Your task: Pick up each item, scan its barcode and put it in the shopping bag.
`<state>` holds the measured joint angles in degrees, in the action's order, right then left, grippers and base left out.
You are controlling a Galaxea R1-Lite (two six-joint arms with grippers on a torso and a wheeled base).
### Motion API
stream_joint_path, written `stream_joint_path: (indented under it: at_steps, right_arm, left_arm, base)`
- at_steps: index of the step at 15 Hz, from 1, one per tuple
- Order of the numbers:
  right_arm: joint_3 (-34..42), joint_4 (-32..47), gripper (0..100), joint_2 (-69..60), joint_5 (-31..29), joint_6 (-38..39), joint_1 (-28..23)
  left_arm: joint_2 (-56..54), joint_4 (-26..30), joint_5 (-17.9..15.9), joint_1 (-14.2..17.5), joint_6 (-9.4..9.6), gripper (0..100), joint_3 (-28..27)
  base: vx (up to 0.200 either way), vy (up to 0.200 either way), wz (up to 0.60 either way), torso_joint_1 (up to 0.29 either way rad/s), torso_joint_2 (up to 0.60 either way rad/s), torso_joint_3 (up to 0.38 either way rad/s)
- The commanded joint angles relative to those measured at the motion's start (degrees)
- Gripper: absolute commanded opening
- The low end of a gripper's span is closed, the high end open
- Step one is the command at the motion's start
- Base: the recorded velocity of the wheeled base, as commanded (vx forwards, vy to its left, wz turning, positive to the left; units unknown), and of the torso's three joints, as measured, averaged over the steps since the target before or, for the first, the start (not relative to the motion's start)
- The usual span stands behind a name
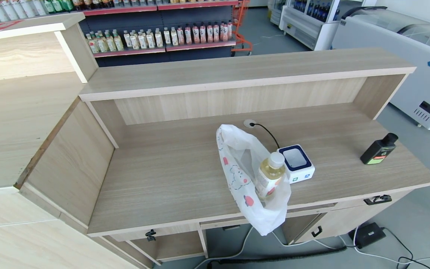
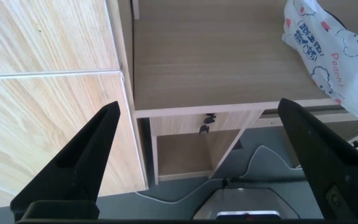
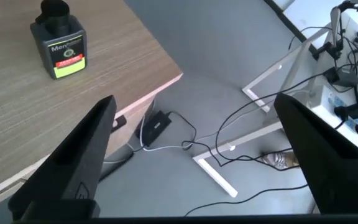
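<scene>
A: Left to scan?

B: Dark bottle (image 1: 379, 149), seemingly upright with cap up, near the right end of the counter (image 1: 170, 175), well apart from the scanner (image 1: 296, 162). Already in the shopping bag (image 1: 245, 179): a yellow drink bottle (image 1: 271, 175).

A: Nearer arm?

B: Right gripper (image 3: 194, 99), by judgement. Pictured off the counter's right edge, above the floor, fingers spread wide, holding nothing; bottle just beyond, back over the counter. Left gripper (image 2: 199, 104) likewise spread wide and empty, out before the counter's front left, with the bag between it and the bottle.

A: Approach?

B: Likely inward over the right edge, closing across the body below the cap.
</scene>
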<state>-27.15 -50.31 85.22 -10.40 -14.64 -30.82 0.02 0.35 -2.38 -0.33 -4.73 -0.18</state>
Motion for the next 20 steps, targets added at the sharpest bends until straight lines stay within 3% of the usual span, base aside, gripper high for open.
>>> stream_joint_path:
  at_steps: [1, 6, 8, 20]
  right_arm:
    - [0.1, 0.0, 100, 1.2, 0.0, -0.2, -0.6]
    - [-1.5, -0.1, 100, 2.6, -0.1, -1.5, 0.2]
    - [-2.2, -0.1, 100, 3.8, -0.1, -1.5, 0.2]
    - [-7.2, -0.4, 100, 12.5, -0.6, -3.8, 0.2]
  left_arm:
    - [0.0, 0.0, 0.0, 0.0, -0.02, 100, 0.0]
    - [0.0, 0.3, -0.3, 0.0, -0.10, 100, -0.1]
    - [0.0, 0.2, 0.0, 0.0, -1.25, 100, 0.0]
    - [0.0, 0.0, 0.1, 0.0, -0.90, 100, 0.0]
  base:
    - [0.000, 0.000, 0.00, 0.000, 0.00, 0.000]
    - [0.000, 0.000, 0.00, 0.000, 0.00, 0.000]
    - [0.000, 0.000, 0.00, 0.000, 0.00, 0.000]
    - [0.000, -0.200, 0.00, 0.004, 0.00, 0.001]
